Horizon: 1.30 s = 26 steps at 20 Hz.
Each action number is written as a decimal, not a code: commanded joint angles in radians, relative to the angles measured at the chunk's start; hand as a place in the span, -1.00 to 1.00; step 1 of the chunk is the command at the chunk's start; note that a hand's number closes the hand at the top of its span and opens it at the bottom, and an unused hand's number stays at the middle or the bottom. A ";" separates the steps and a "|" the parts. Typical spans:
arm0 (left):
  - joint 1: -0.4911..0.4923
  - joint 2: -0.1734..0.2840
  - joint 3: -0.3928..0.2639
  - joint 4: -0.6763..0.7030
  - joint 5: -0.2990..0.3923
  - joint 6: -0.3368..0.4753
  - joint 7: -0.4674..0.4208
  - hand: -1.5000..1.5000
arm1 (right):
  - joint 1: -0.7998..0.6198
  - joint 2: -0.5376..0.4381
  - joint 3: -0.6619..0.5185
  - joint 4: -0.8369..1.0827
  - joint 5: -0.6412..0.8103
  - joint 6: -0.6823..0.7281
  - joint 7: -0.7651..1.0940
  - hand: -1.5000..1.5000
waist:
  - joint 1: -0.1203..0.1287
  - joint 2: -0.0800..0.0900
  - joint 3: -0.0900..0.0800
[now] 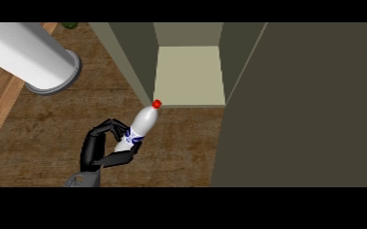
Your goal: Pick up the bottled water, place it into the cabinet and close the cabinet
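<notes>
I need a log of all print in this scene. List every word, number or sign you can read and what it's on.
No readable text anywhere.
Bottle: a blue mark on its label, too blurred to read; the left hand curls round it.
Cabinet, counter, white cylinder: no print.

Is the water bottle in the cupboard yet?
Not yet. The left hand has picked up the bottled water; its red cap is close to the front edge of the cabinet shelf. Still left: set it inside and close the open cabinet door.
</notes>
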 commanded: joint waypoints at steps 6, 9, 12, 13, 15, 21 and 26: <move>-0.053 -0.065 -0.114 -0.064 0.064 -0.014 0.000 1.00 | 0.100 -0.032 -0.006 -0.056 0.020 0.021 -0.081 -1.00 | 0.007 -0.002 0.001; -0.090 -0.066 -0.180 -0.095 0.174 -0.021 0.079 1.00 | 0.109 -0.029 0.025 -0.096 0.034 0.003 -0.055 -1.00 | 0.002 -0.003 0.000; -0.137 -0.066 -0.243 -0.110 0.262 0.026 0.125 1.00 | 0.020 -0.008 -0.003 -0.043 0.031 -0.005 -0.004 -1.00 | 0.004 0.000 -0.001; -0.108 -0.066 -0.259 -0.149 0.270 0.046 0.131 1.00 | 0.116 -0.051 0.014 -0.152 0.017 0.007 0.000 -1.00 | -0.001 -0.002 0.000; -0.051 -0.066 -0.315 -0.256 0.304 0.040 0.188 1.00 | 0.035 -0.036 -0.065 -0.042 -0.008 0.020 -0.044 -1.00 | 0.011 -0.001 0.000; -0.143 -0.067 -0.388 -0.351 0.355 0.190 0.344 1.00 | 0.113 -0.039 0.057 -0.119 0.065 -0.013 -0.030 -1.00 | 0.003 -0.002 0.000; -0.277 -0.067 -0.470 -0.295 0.432 0.300 0.373 1.00 | 0.000 -0.013 -0.008 -0.104 0.030 -0.039 0.074 -1.00 | 0.002 0.001 -0.001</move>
